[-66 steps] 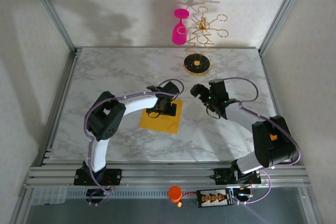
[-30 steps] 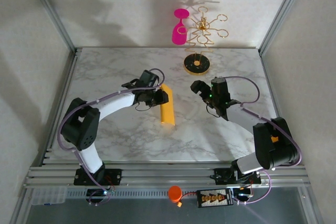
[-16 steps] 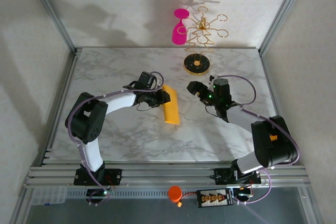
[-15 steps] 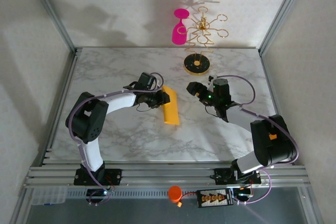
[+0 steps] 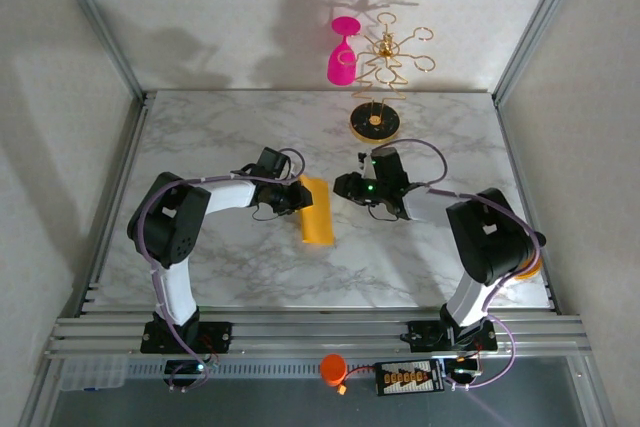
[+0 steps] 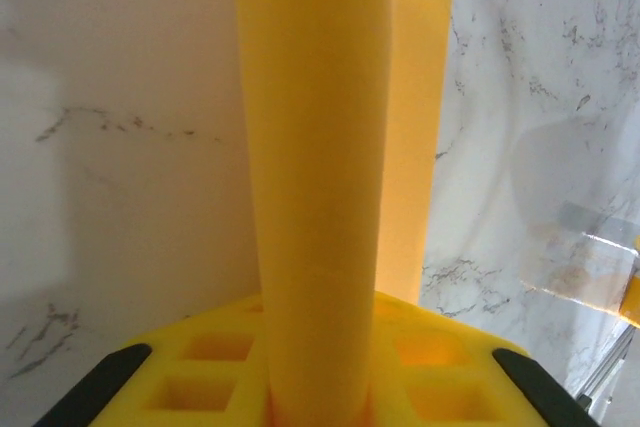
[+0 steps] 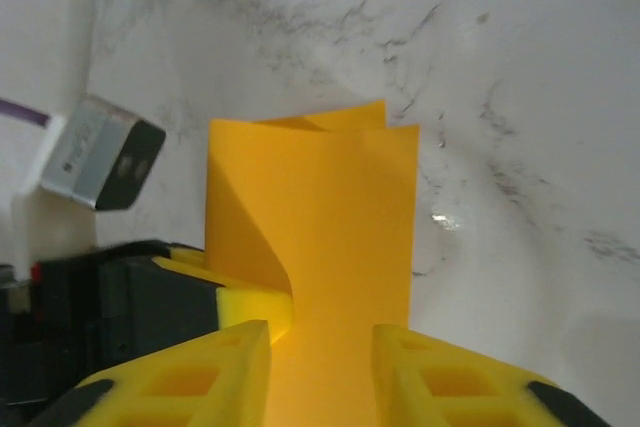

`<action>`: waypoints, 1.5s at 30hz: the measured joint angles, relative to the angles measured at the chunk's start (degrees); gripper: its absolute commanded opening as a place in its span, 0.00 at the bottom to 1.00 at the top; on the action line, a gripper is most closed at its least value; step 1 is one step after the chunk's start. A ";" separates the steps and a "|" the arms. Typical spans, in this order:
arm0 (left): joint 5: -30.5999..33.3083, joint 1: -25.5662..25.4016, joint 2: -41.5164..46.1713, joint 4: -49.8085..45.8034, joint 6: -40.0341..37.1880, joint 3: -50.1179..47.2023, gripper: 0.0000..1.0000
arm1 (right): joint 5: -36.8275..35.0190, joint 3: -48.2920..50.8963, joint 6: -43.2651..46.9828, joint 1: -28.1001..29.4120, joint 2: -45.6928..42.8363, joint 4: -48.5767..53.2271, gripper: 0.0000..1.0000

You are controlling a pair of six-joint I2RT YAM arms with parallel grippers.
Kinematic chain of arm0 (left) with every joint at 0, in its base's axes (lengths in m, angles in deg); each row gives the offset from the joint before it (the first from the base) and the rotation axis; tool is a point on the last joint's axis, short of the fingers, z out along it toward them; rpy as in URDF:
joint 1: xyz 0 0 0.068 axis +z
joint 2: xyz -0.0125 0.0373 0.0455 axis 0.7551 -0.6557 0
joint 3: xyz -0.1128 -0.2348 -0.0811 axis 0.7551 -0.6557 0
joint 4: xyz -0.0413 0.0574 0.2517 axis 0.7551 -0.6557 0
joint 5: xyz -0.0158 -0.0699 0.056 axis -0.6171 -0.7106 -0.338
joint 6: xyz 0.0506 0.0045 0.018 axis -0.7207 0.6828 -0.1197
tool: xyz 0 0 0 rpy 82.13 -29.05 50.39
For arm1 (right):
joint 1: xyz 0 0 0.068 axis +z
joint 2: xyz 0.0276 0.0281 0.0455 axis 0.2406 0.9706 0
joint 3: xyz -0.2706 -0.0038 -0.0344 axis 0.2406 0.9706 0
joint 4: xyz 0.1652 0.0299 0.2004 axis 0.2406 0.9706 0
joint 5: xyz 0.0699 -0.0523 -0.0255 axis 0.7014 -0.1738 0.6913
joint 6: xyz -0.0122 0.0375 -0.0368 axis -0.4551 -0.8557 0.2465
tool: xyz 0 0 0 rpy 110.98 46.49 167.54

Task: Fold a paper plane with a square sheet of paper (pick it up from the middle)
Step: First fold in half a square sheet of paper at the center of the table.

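The square sheet of paper is orange-yellow and bent over into a narrow loop, lifted off the marble near the table's middle. My left gripper is shut on its left edge. In the left wrist view the paper rises as a curled strip from between the yellow fingers of the left gripper. My right gripper nears the sheet from the right. In the right wrist view the paper lies beyond the fingers of the right gripper. A yellow finger of the left gripper pokes in beside it.
A gold wire stand on a round base stands at the back of the table, with a pink wine glass hanging on it. Metal frame rails border the marble top. An orange round part sits on the front rail.
The right gripper has swung left toward the paper and its jaws have gone from wide open to narrow. The left gripper has closed on the paper.
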 measured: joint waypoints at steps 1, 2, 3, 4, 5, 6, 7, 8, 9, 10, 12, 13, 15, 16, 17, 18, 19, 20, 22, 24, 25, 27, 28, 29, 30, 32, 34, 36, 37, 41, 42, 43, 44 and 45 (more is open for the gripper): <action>0.13 0.00 -0.07 0.00 -0.02 0.00 0.20 | -0.04 -0.70 0.17 0.35 0.83 0.57 0.22; 0.31 0.00 -0.17 0.00 -0.11 0.00 0.19 | -0.02 -1.51 0.37 0.72 1.77 1.27 0.20; 0.52 0.00 -0.33 0.00 -0.22 0.00 0.19 | -0.04 -2.29 0.72 1.14 2.73 1.95 0.18; 0.68 0.00 -0.44 0.00 -0.24 0.00 0.19 | -0.04 -2.91 0.90 1.44 3.48 2.49 0.16; 0.81 0.00 -0.63 0.00 -0.26 0.00 0.19 | 0.00 -3.69 1.31 1.81 4.44 3.26 0.15; 0.96 0.00 -0.76 0.00 -0.31 0.00 0.19 | 0.07 -4.37 1.62 2.19 5.22 3.93 0.13; 0.94 0.02 -0.76 0.00 -0.44 0.00 0.19 | 0.11 -4.92 1.73 2.49 5.88 4.59 0.11; 0.96 0.04 -0.76 0.00 -0.46 0.00 0.19 | 0.15 -5.64 1.99 2.89 6.71 5.33 0.10; 0.96 0.04 -0.79 0.00 -0.46 0.00 0.18 | 0.15 -6.34 2.21 3.26 7.50 5.90 0.09; 0.96 0.04 -0.79 0.00 -0.48 0.00 0.18 | 0.13 -6.97 2.36 3.56 8.26 6.36 0.09; 0.96 0.04 -0.79 0.00 -0.63 0.00 0.18 | 0.13 -8.20 2.86 4.17 9.88 7.56 0.07; 0.96 0.04 -0.79 0.00 -0.66 0.00 0.18 | 0.13 -8.59 2.95 4.35 10.43 8.00 0.07; 0.96 0.04 -0.79 0.00 -0.66 0.00 0.18 | 0.09 -9.66 3.15 4.74 11.82 9.07 0.05; 0.96 0.04 -0.79 0.00 -0.66 0.00 0.18 | 0.07 -10.12 3.15 4.87 12.41 9.49 0.05; 0.96 0.04 -0.79 -0.02 -0.66 0.00 0.18 | 0.15 -10.58 3.13 4.94 12.90 9.66 0.05; 0.96 0.04 -0.79 -0.02 -0.66 0.00 0.19 | -0.04 -10.99 3.15 4.96 13.00 10.14 0.05; 0.98 0.04 -0.79 -0.04 -0.66 0.00 0.20 | -0.26 -11.28 3.15 5.03 13.03 10.49 0.05; 0.98 0.04 -0.79 -0.09 -0.63 0.00 0.23 | -0.48 -11.37 3.13 5.05 13.09 10.71 0.05; 0.98 0.04 -0.74 -0.20 -0.37 0.11 0.29 | -0.76 -11.47 3.13 5.05 13.09 11.02 0.05; 1.64 0.00 0.04 -1.01 0.04 0.15 0.38 | -1.25 -11.56 3.08 5.09 13.09 11.39 0.05; 2.71 -0.02 0.79 -1.79 0.46 0.13 0.40 | -1.44 -11.58 2.97 5.11 13.09 11.41 0.05; 5.14 0.00 3.32 -3.39 1.44 -0.35 0.46 | -1.60 -11.58 2.43 5.20 13.09 11.41 0.05; 6.21 -0.02 4.68 -3.54 2.19 -0.90 0.49 | -1.60 -11.58 1.97 5.20 13.09 11.41 0.06; 7.23 -0.02 6.19 -3.65 2.91 -1.66 0.51 | -1.60 -11.58 1.38 5.20 13.09 11.41 0.06; 8.17 -0.02 7.96 -3.50 3.69 -2.80 0.53 | -1.64 -11.58 0.68 5.20 13.09 11.39 0.06; 9.09 -0.15 10.84 -2.69 5.51 -5.44 0.60 | -1.79 -11.58 -0.68 5.20 13.09 11.39 0.06; 9.60 -0.57 12.48 -1.68 6.95 -7.80 0.64 | -1.86 -11.56 -2.19 5.20 13.07 11.37 0.06; 9.94 -1.55 12.57 -1.27 7.76 -8.94 0.66 | -1.90 -11.56 -3.50 5.20 13.07 11.32 0.06; 10.10 -2.14 12.46 -1.29 7.91 -9.22 0.66 | -1.95 -11.54 -4.22 5.20 13.07 11.32 0.06; 10.29 -3.93 11.63 -0.85 8.00 -9.01 0.63 | -1.99 -11.50 -5.84 5.20 13.07 11.19 0.06; 10.27 -4.20 11.06 -0.85 8.00 -8.81 0.62 | -1.99 -11.45 -6.08 5.20 13.07 11.13 0.06; 10.29 -4.44 10.21 -0.85 8.00 -8.48 0.61 | -1.99 -11.45 -6.32 5.20 13.05 11.13 0.06; 10.40 -4.57 9.44 -0.83 8.00 -8.24 0.60 | -1.99 -11.45 -6.54 5.20 13.03 11.13 0.07; 10.71 -4.70 8.79 -0.92 8.00 -8.02 0.59 | -2.01 -11.43 -6.69 5.20 12.98 11.13 0.07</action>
